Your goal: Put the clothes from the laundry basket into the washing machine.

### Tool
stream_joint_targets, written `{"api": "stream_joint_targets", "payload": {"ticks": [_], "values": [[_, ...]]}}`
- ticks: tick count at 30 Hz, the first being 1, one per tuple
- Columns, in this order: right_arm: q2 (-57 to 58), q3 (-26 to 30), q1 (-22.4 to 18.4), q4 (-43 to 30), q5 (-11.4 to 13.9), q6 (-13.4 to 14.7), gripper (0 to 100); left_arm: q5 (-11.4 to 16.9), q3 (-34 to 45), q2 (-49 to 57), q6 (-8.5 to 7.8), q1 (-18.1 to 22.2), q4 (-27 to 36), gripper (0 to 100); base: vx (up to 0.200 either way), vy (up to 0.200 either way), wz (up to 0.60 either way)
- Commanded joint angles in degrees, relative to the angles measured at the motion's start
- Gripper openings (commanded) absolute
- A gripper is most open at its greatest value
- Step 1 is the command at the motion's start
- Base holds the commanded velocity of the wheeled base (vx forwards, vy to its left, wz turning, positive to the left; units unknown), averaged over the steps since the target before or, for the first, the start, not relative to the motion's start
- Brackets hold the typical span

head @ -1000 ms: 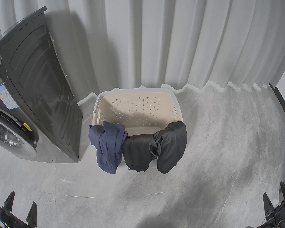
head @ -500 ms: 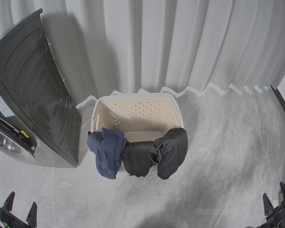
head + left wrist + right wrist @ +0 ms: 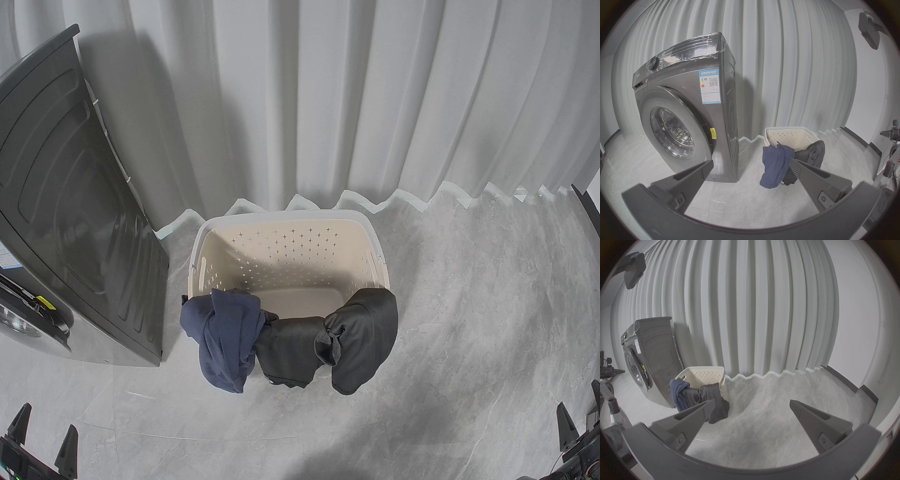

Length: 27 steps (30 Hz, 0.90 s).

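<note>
A cream laundry basket (image 3: 284, 215) stands beside the dark grey washing machine (image 3: 62, 206), with a blue garment (image 3: 228, 334) and a black garment (image 3: 353, 337) draped over its near rim.

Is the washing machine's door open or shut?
Open. The round glass door stands ajar from the front of the washing machine, with a dark gap showing along its right edge.

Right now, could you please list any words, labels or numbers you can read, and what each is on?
Blue-and-white label on the washing machine front: too small to read.
Yellow sticker beside its door: too small to read.
So nothing can be quoted.
</note>
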<state>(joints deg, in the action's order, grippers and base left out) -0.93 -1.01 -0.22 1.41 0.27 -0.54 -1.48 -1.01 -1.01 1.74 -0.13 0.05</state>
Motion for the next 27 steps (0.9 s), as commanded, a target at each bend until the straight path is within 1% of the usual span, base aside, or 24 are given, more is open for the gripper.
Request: {"api": "stream_joint_targets", "payload": {"ticks": [1, 2, 3, 6, 7, 8, 9, 11, 14, 15, 18, 21, 23, 27], "values": [[-0.22, -7.6, -0.13, 1.22, 0.08, -0.25, 100, 0.07, 0.92, 0.84, 0.01, -0.04, -0.05, 100, 0.0, 0.0, 0.0], [-0.22, -7.6, -0.13, 1.22, 0.08, -0.25, 100, 0.07, 0.92, 0.84, 0.01, -0.04, -0.05, 100, 0.0, 0.0, 0.0], [-7.34, -10.68, 0.75, 0.7, 0.7, -0.25, 100, -0.02, 0.92, 0.84, 0.01, -0.04, -0.05, 100, 0.0, 0.0, 0.0], [-17.71, -8.83, 3.74, 1.84, 1.4, 0.54, 100, -0.02, 0.92, 0.84, 0.01, -0.04, 0.04, 100, 0.0, 0.0, 0.0], [-23.51, -8.04, 6.37, 3.16, 1.84, 1.94, 100, -0.02, 0.92, 0.84, 0.01, 0.05, -0.05, 100, 0.0, 0.0, 0.0], [-26.5, -7.78, 7.87, 4.47, 2.02, 3.0, 100, -0.02, 0.92, 0.84, 0.01, -0.04, 0.04, 100, 0.0, 0.0, 0.0], [-31.68, -7.6, 10.33, 7.64, 2.1, 4.84, 100, 0.07, 0.92, 0.84, 0.01, 0.05, 0.04, 100, 0.0, 0.0, 0.0], [-38.98, -7.51, 12.96, 12.82, 2.02, 6.16, 100, -0.02, 0.92, 0.84, 0.01, 0.05, -0.05, 100, 0.0, 0.0, 0.0], [-47.24, -7.25, 14.63, 19.5, 1.84, 7.3, 100, -0.02, 0.92, 0.84, 0.01, -0.04, -0.05, 100, 0.0, 0.0, 0.0], [-50.67, -7.25, 14.99, 21.96, 1.84, 8.18, 100, -0.02, 0.92, 0.84, 0.01, -0.04, -0.05, 100, 0.0, 0.0, 0.0], [-56.03, -7.25, 15.51, 25.57, 1.58, 10.03, 100, -0.02, 0.92, 0.84, 0.01, -0.04, -0.05, 100, 0.0, 0.0, 0.0], [-57.61, -7.25, 16.48, 26.62, 1.31, 11.26, 100, -0.02, 0.92, 0.84, 0.01, -0.04, -0.05, 100, 0.0, 0.0, 0.0], [-57.61, -7.16, 16.92, 26.54, 1.14, 11.79, 100, -0.02, 0.92, 0.84, 0.01, -0.04, -0.05, 100, 0.0, 0.0, 0.0], [-57.61, -6.99, 16.83, 26.62, 0.7, 11.96, 100, -0.02, 0.92, 0.84, -0.07, -0.04, -0.05, 100, 0.0, 0.0, 0.0]]}}
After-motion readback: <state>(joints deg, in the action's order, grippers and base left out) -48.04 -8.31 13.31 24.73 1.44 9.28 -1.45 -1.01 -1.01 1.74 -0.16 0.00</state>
